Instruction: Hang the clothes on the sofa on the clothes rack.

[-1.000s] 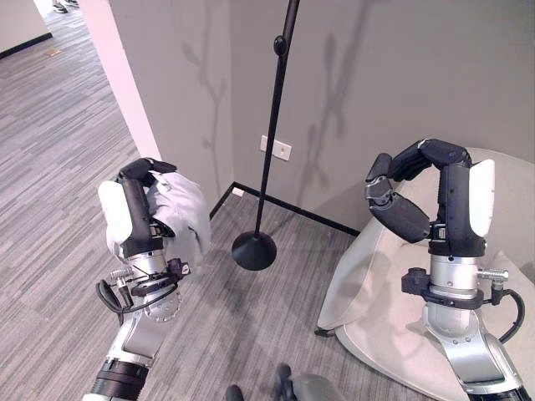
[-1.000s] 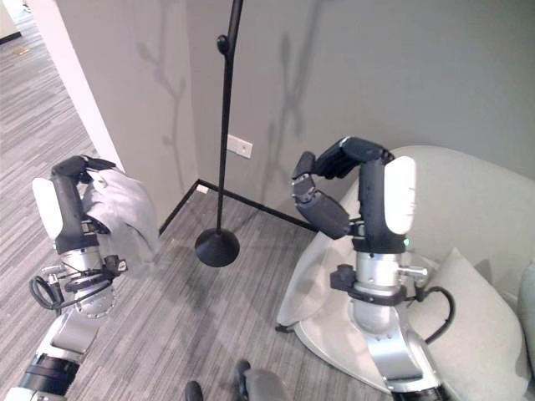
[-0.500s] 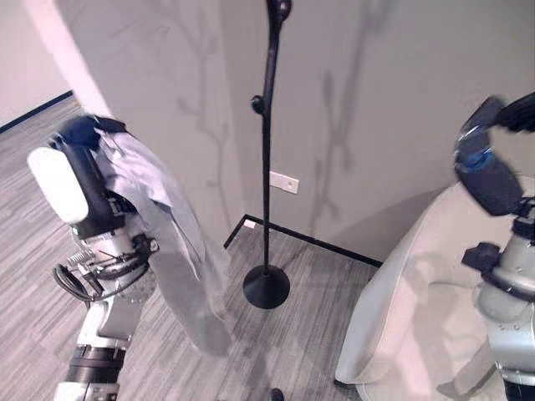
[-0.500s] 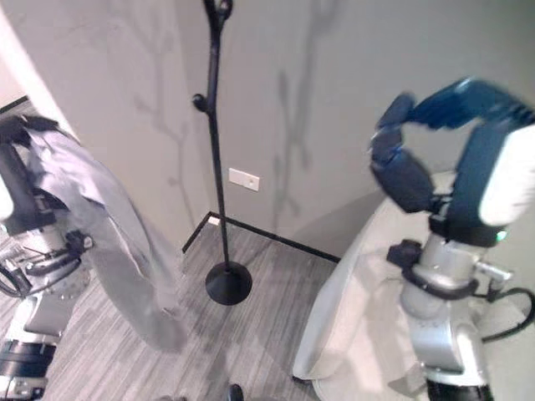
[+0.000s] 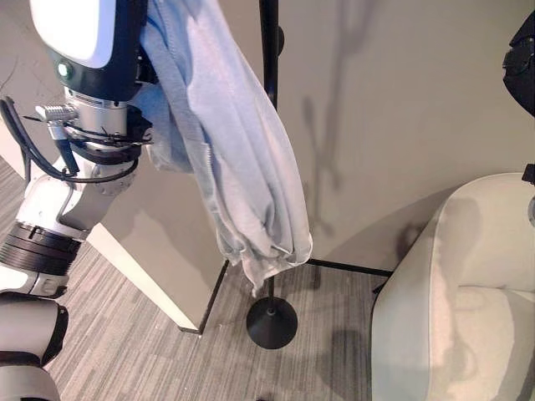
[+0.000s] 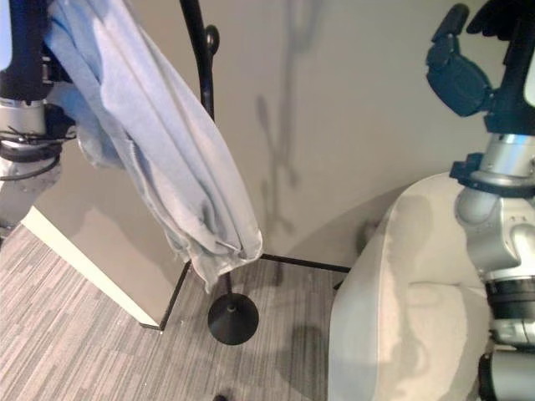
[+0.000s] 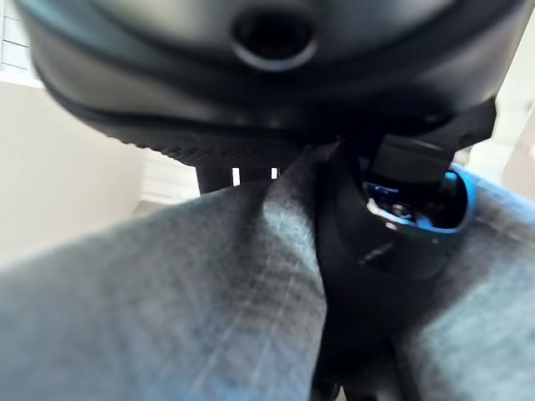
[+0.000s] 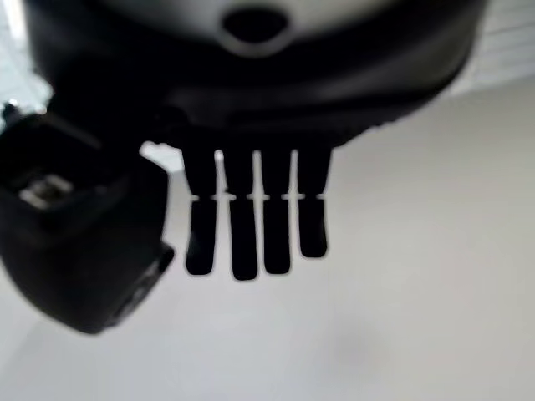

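Grey-blue garment [image 5: 226, 159] held up high beside the rack, not hooked yet

Cream sofa [image 5: 456, 284] sitting off to the right, black clothes rack [image 5: 271, 92] pole right behind the dangling cloth. Left hand [image 7: 376, 242] with thumb and fingers clamped on the fabric; right hand [image 8: 251, 209] raised near the sofa, fingers curled, holding nothing. Could easily slide to the floor if let go before catching a hook, or nudge the pole and tip the rack.
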Available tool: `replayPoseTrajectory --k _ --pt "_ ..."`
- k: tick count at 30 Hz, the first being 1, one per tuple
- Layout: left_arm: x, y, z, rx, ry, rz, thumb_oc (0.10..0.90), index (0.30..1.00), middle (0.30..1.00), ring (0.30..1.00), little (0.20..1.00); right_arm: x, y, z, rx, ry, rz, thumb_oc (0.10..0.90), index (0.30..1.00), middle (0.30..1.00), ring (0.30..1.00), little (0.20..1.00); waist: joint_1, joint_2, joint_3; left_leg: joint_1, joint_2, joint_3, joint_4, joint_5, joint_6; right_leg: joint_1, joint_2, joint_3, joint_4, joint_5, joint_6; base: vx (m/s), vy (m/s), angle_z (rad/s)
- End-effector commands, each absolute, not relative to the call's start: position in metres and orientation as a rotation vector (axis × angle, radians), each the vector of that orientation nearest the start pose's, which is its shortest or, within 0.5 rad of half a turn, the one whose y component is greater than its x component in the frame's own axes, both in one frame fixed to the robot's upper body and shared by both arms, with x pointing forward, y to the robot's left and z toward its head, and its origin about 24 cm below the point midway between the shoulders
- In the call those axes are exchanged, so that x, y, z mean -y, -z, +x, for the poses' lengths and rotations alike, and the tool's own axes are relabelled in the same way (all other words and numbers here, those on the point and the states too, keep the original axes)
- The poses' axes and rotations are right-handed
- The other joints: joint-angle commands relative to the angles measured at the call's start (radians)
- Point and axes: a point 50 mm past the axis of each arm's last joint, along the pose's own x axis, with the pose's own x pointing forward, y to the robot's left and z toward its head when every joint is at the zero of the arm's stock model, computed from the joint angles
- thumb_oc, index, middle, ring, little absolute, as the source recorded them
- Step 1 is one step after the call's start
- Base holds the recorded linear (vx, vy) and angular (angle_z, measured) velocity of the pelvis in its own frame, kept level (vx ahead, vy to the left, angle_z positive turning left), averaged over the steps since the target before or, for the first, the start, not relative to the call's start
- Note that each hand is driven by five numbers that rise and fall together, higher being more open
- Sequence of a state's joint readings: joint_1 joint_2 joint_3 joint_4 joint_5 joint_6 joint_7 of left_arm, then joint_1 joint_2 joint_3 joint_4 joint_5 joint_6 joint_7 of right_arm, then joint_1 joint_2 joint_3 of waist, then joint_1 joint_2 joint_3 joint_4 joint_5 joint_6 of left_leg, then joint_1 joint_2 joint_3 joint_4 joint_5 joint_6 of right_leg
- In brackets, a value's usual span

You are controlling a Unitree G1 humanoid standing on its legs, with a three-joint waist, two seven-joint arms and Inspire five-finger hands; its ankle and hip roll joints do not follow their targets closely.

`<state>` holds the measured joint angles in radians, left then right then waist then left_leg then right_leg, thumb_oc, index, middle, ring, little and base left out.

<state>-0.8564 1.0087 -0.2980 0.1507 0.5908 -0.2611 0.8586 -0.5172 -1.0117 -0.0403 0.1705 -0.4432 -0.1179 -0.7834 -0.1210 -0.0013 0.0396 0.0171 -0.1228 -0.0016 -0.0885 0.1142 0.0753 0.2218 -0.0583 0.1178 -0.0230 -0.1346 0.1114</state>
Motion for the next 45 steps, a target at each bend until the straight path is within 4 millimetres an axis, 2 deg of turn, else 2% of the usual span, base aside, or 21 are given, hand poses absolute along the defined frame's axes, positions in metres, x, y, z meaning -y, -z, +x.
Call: replayPoseTrajectory --k 1,4,5,7,8,10,12,14,16,18,19,25,28,29,30,31,33,34,41,43,45 --pt "-0.227 -0.359 0.259 1.551 -0.746 1.078 0.4 0.3 0.3 0.3 0.3 0.28 -0.296 0.256 1.099 0.747 -1.016 0.8 0.9 0.9 0.9 0.9 0.029 0.014 -0.096 0.031 0.071 0.053 0.001 -0.11 -0.09 -0.093 0.029 -0.044 -0.033 0.101 -0.016 0.05 0.017 -0.27" --pt "-0.223 -0.354 0.247 1.587 -0.693 1.075 0.4 0.3 0.3 0.3 0.3 0.272 -0.242 0.254 0.895 0.527 -0.883 0.8 0.9 0.9 0.9 0.9 0.029 0.013 -0.1 0.036 0.068 0.053 0.001 -0.116 -0.087 -0.09 0.025 -0.049 -0.038 0.103 -0.013 0.04 0.005 -0.05" --pt "-0.223 -0.353 0.244 1.594 -0.687 1.078 0.4 0.3 0.3 0.3 0.3 0.272 -0.231 0.253 0.846 0.482 -0.838 0.8 0.9 0.9 0.9 0.9 0.028 0.012 -0.101 0.038 0.067 0.053 0.001 -0.117 -0.087 -0.089 0.024 -0.05 -0.039 0.104 -0.012 0.02 -0.01 0.15" --pt "-0.225 -0.353 0.237 1.6 -0.68 1.076 0.4 0.3 0.3 0.3 0.3 0.271 -0.194 0.248 0.675 0.311 -0.641 0.8 0.9 0.9 0.9 0.9 0.029 0.007 -0.103 0.038 0.068 0.052 0.001 -0.116 -0.09 -0.089 0.022 -0.055 -0.045 0.107 -0.009 0.01 -0.019 0.04" --pt "-0.225 -0.353 0.237 1.598 -0.679 1.075 0.4 0.3 0.3 0.3 0.3 0.271 -0.194 0.248 0.673 0.308 -0.639 0.8 0.9 0.9 0.9 0.9 0.028 0.008 -0.105 0.038 0.067 0.052 0.001 -0.115 -0.09 -0.089 0.022 -0.056 -0.045 0.107 -0.009 0.0 0.0 0.0" --pt "-0.233 -0.351 0.231 1.565 -0.655 1.091 0.4 0.3 0.3 0.3 0.3 0.269 -0.157 0.236 0.46 0.05 -0.418 0.8 0.9 0.9 0.9 0.9 0.031 -0.005 -0.101 0.031 0.071 0.052 0.001 -0.109 -0.1 -0.099 0.024 -0.067 -0.049 0.116 -0.007 -0.06 -0.057 0.01" --pt "-0.232 -0.349 0.229 1.568 -0.636 1.112 0.4 0.3 0.3 0.3 0.3 0.265 -0.151 0.232 0.418 -0.046 -0.371 0.8 0.9 0.9 0.9 0.9 0.033 -0.008 -0.096 0.029 0.072 0.051 0.001 -0.106 -0.103 -0.101 0.025 -0.071 -0.049 0.117 -0.007 -0.06 -0.048 0.17" --pt "-0.232 -0.343 0.225 1.57 -0.605 1.121 0.4 0.3 0.3 0.3 0.3 0.252 -0.133 0.226 0.328 -0.216 -0.325 0.8 0.9 0.9 0.9 0.9 0.041 -0.013 -0.092 0.027 0.075 0.046 0.001 -0.103 -0.105 -0.107 0.027 -0.075 -0.048 0.119 -0.009 -0.04 -0.038 0.14" --pt "-0.232 -0.342 0.223 1.569 -0.607 1.122 0.4 0.3 0.3 0.3 0.3 0.247 -0.131 0.225 0.32 -0.258 -0.32 0.8 0.9 0.9 0.9 0.9 0.04 -0.012 -0.093 0.031 0.074 0.043 0.001 -0.113 -0.106 -0.102 0.027 -0.076 -0.051 0.112 -0.008 0.01 -0.007 0.02" --pt "-0.232 -0.341 0.22 1.585 -0.634 1.107 0.4 0.3 0.3 0.3 0.3 0.231 -0.115 0.222 0.293 -0.326 -0.233 0.8 0.9 0.9 0.9 0.9 0.046 -0.011 -0.089 0.026 0.077 0.041 0.001 -0.101 -0.106 -0.107 0.03 -0.081 -0.051 0.119 -0.01 -0.05 -0.035 0.04" --pt "-0.232 -0.341 0.219 1.584 -0.634 1.108 0.4 0.3 0.3 0.3 0.3 0.231 -0.115 0.222 0.292 -0.326 -0.233 0.8 0.9 0.9 0.9 0.9 0.045 -0.011 -0.092 0.03 0.075 0.039 0.001 -0.111 -0.106 -0.102 0.029 -0.08 -0.053 0.111 -0.009 -0.03 -0.032 0.01" --pt "-0.225 -0.338 0.217 1.617 -0.629 1.022 0.4 0.3 0.3 0.3 0.3 0.192 -0.103 0.221 0.301 -0.461 -0.174 0.8 0.9 0.9 0.9 0.9 0.055 -0.002 -0.092 0.029 0.078 0.032 0.001 -0.105 -0.106 -0.099 0.029 -0.088 -0.058 0.109 -0.012 -0.03 -0.02 0.02" --pt "-0.218 -0.337 0.217 1.649 -0.628 0.921 0.4 0.3 0.3 0.3 0.3 0.168 -0.098 0.226 0.336 -0.489 -0.15 0.8 0.9 0.9 0.9 0.9 0.062 0.007 -0.088 0.023 0.079 0.025 0.001 -0.09 -0.107 -0.101 0.03 -0.098 -0.057 0.113 -0.015 -0.06 -0.03 0.06" --pt "-0.218 -0.337 0.217 1.65 -0.628 0.922 0.4 0.3 0.3 0.3 0.3 0.167 -0.098 0.226 0.337 -0.489 -0.15 0.8 0.9 0.9 0.9 0.9 0.061 0.006 -0.087 0.023 0.079 0.025 0.001 -0.09 -0.107 -0.101 0.03 -0.098 -0.057 0.113 -0.015 -0.03 -0.023 0.15" --pt "-0.213 -0.336 0.218 1.665 -0.62 0.855 0.4 0.3 0.3 0.3 0.3 0.153 -0.092 0.23 0.334 -0.494 -0.114 0.8 0.9 0.9 0.9 0.9 0.066 0.013 -0.089 0.023 0.078 0.021 0.001 -0.088 -0.107 -0.098 0.031 -0.1 -0.057 0.113 -0.018 -0.01 -0.016 0.16" --pt "-0.213 -0.336 0.218 1.666 -0.62 0.857 0.4 0.3 0.3 0.3 0.3 0.152 -0.091 0.231 0.336 -0.493 -0.114 0.8 0.9 0.9 0.9 0.9 0.065 0.012 -0.087 0.023 0.078 0.021 0.001 -0.088 -0.107 -0.098 0.031 -0.1 -0.057 0.113 -0.018 -0.02 -0.028 0.13" --pt "-0.205 -0.336 0.22 1.687 -0.611 0.785 0.4 0.3 0.3 0.3 0.3 0.123 -0.091 0.238 0.377 -0.525 -0.083 0.8 0.9 0.9 0.9 0.9 0.076 0.024 -0.089 0.022 0.075 0.013 0.001 -0.084 -0.107 -0.095 0.03 -0.107 -0.06 0.111 -0.022 -0.02 -0.019 0.06" --pt "-0.205 -0.336 0.22 1.688 -0.611 0.787 0.4 0.3 0.3 0.3 0.3 0.122 -0.091 0.238 0.378 -0.525 -0.083 0.8 0.9 0.9 0.9 0.9 0.075 0.023 -0.088 0.021 0.076 0.012 0.001 -0.083 -0.107 -0.095 0.03 -0.107 -0.06 0.111 -0.022 -0.02 -0.011 0.09" --pt "-0.178 -0.34 0.227 1.74 -0.562 0.594 0.4 0.3 0.3 0.3 0.3 0.037 -0.113 0.244 0.543 -0.717 -0.114 0.8 0.9 0.9 0.9 0.9 0.096 0.071 -0.075 0.012 0.066 -0.019 0.001 -0.067 -0.11 -0.092 0.023 -0.133 -0.064 0.109 -0.026 -0.03 0.014 0.13" --pt "-0.172 -0.341 0.228 1.757 -0.553 0.564 0.4 0.3 0.3 0.3 0.3 0.022 -0.112 0.24 0.537 -0.771 -0.089 0.8 0.9 0.9 0.9 0.9 0.102 0.083 -0.072 0.007 0.061 -0.024 0.001 -0.061 -0.113 -0.09 0.021 -0.144 -0.064 0.107 -0.027 -0.05 0.036 0.3" --pt "-0.17 -0.342 0.228 1.763 -0.549 0.558 0.4 0.3 0.3 0.3 0.3 0.018 -0.111 0.239 0.533 -0.787 -0.078 0.8 0.9 0.9 0.9 0.9 0.098 0.085 -0.071 0.005 0.059 -0.029 0.001 -0.06 -0.115 -0.09 0.02 -0.153 -0.064 0.106 -0.027 -0.02 0.015 0.22"
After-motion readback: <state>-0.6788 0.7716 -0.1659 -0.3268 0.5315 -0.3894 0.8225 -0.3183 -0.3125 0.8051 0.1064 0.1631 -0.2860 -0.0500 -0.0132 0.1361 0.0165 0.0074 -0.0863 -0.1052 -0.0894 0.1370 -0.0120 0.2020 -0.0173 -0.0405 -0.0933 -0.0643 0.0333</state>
